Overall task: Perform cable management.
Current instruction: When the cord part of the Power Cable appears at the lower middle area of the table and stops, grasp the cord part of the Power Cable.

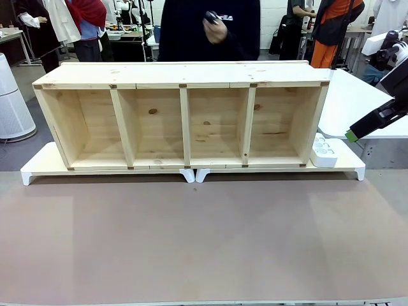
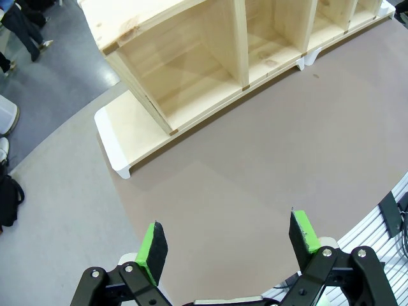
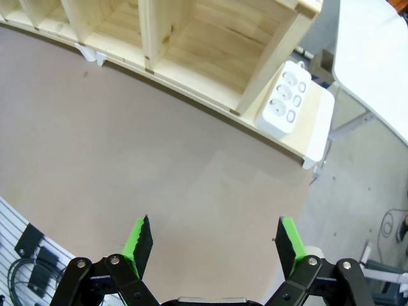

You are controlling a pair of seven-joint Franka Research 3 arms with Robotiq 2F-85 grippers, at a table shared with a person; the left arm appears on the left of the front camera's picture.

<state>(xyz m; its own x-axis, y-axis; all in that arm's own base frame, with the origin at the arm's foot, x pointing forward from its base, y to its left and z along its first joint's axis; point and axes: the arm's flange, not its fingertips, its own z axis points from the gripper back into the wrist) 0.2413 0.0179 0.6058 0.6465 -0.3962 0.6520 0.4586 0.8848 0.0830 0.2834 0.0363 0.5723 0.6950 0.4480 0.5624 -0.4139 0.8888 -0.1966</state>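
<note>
Brown tabletop [image 1: 204, 248] spreads across the lower half of the front frame, nearest the lens. Along its far edge a long pine shelf [image 1: 185, 121] lies with four open compartments facing the camera. The shelf rests on two low white-legged risers [image 1: 39, 167] set end to end, their inner feet meeting at frame centre.

At right, a white side table [image 1: 357, 102] angles away behind the shelf's end. A person in a dark top [image 1: 185, 32] stands behind the shelf at upper centre, one hand [image 1: 215, 30] at the chest around a small dark object [image 1: 211, 16] too small to identify.

Both pincers hang over the brown surface with jaws spread wide and nothing between the green pads: the left gripper [image 2: 228, 237] low in its wrist frame, well short of the shelf's left end, and the right gripper [image 3: 214, 239] likewise, near the right end.

The white power strip [image 3: 285, 101] lies sockets-up on the right riser's outer end, just outside the shelf's end wall, which stands between it and the compartments. The course of its white cable cannot be told.
</note>
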